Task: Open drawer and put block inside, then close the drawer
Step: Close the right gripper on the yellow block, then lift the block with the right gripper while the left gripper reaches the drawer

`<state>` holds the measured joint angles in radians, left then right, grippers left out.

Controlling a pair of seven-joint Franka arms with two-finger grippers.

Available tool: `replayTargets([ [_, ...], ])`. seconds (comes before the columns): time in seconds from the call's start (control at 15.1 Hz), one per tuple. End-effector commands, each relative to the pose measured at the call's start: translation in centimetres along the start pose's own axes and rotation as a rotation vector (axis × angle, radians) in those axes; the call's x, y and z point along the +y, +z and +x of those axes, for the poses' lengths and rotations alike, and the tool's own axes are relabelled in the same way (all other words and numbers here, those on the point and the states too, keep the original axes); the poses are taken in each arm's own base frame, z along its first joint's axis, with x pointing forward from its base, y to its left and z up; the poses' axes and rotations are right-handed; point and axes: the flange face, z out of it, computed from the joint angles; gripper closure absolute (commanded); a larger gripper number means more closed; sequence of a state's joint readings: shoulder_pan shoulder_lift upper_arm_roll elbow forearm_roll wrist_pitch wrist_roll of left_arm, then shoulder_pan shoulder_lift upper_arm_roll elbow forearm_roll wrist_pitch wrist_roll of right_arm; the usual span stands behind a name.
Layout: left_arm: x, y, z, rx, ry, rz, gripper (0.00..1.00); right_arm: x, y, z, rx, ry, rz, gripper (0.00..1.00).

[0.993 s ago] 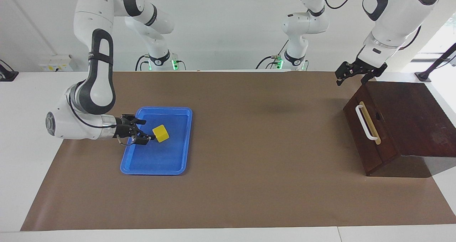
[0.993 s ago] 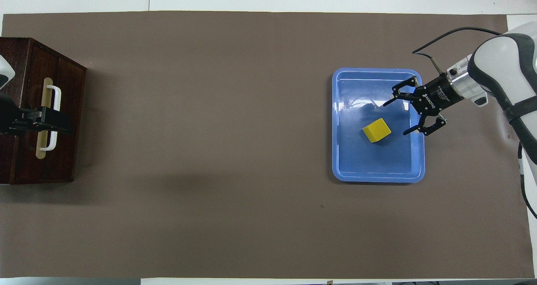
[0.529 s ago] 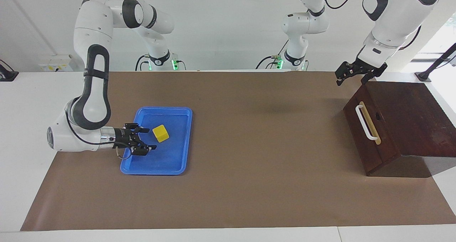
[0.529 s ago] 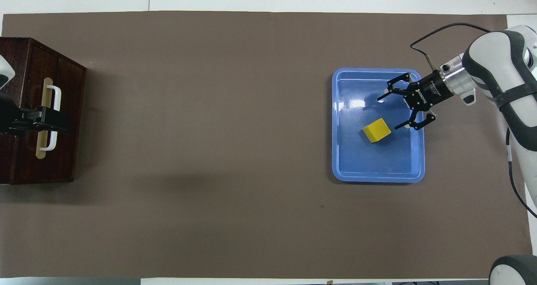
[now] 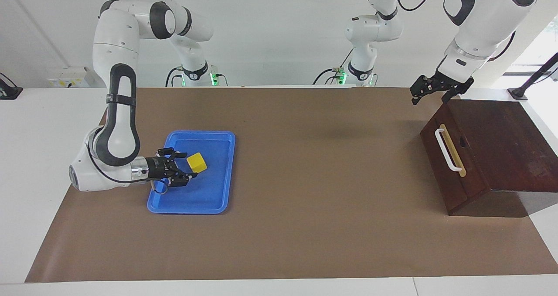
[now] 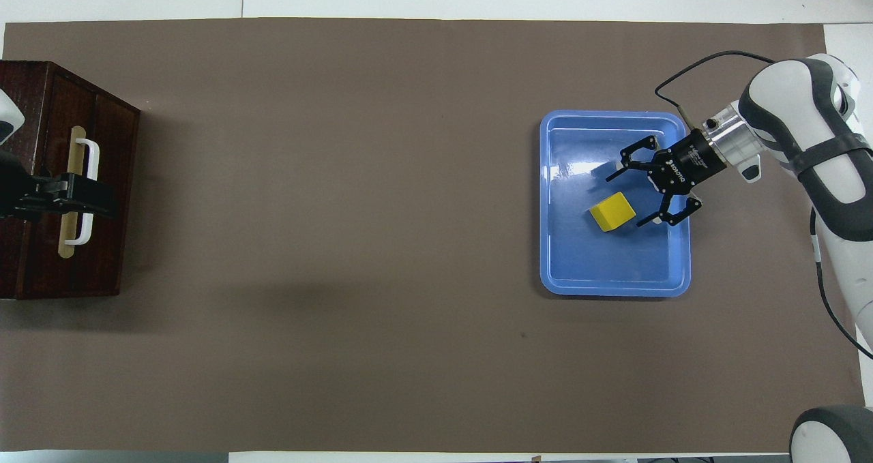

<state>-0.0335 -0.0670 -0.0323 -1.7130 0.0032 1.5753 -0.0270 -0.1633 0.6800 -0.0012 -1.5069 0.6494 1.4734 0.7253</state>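
- Two pincers are at work, and you have them split by job: the right pincer [image 5: 183,172] sits low over the blue tray [image 5: 218,137] at the right arm's end of the bench, the left pincer [image 5: 429,89] hangs over the brown box [image 5: 501,148] at the left arm's end.
- Your right pincer is released, its fingers spread and aimed sideways at the yellow block [image 5: 196,162]; it lies just beside the block and grips nothing. My guess is you came in level so the fingers can pass either side of the cube.
- Your left pincer is also released and empty, up in the air above the middle of the box's handle side. From overhead it covers the white handle [image 6: 87,190], but the facing view shows it well apart from it.
- The block rests inside the tray, flat on one face, turned a little so its sides run askew to the tray walls. Being a cube, it has no long axis to speak of.
- The drawer [image 5: 449,165] is shut, flush with the box. Its front faces toward the right arm's end of the bench, and the handle's long axis runs across that front, from nearer the robots to farther.
- You will likely need the drawer pulled out before the block has anywhere to go.
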Motion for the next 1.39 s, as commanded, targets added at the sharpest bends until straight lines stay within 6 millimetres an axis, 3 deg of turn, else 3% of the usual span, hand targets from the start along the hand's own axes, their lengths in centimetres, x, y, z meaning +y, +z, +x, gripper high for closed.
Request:
replayTargets([
  [0.0, -0.1, -0.5, -0.3, 0.003, -0.002, -0.017, 0.0, 0.4, 0.4, 0.2, -0.037, 0.028, 0.011, 0.0],
  [0.2, -0.2, -0.5, -0.3, 0.001, -0.003, -0.018, 0.0, 0.5, 0.3, 0.2, -0.036, 0.029, 0.013, 0.0],
  [0.53, -0.1, -0.5, -0.3, 0.003, -0.002, -0.017, 0.0, 0.4, -0.1, -0.1, -0.027, 0.025, 0.019, 0.24],
  [0.79, -0.2, -0.5, -0.3, 0.003, -0.003, -0.018, 0.0, 0.4, -0.2, -0.1, -0.021, 0.028, 0.027, 0.73],
  [0.99, -0.1, -0.5, -0.3, 0.001, -0.002, -0.017, 0.0, 0.4, -0.5, -0.1, -0.012, 0.035, 0.038, 1.0],
  [1.19, -0.1, -0.5, -0.3, 0.003, -0.002, -0.017, 0.0, -0.2, -1.4, -1.1, 0.02, 0.062, 0.07, 1.0],
  [1.32, -0.1, -0.5, -0.3, 0.003, -0.002, -0.017, 0.0, -0.7, -2.8, -3.3, 0.053, 0.065, 0.096, 1.0],
])
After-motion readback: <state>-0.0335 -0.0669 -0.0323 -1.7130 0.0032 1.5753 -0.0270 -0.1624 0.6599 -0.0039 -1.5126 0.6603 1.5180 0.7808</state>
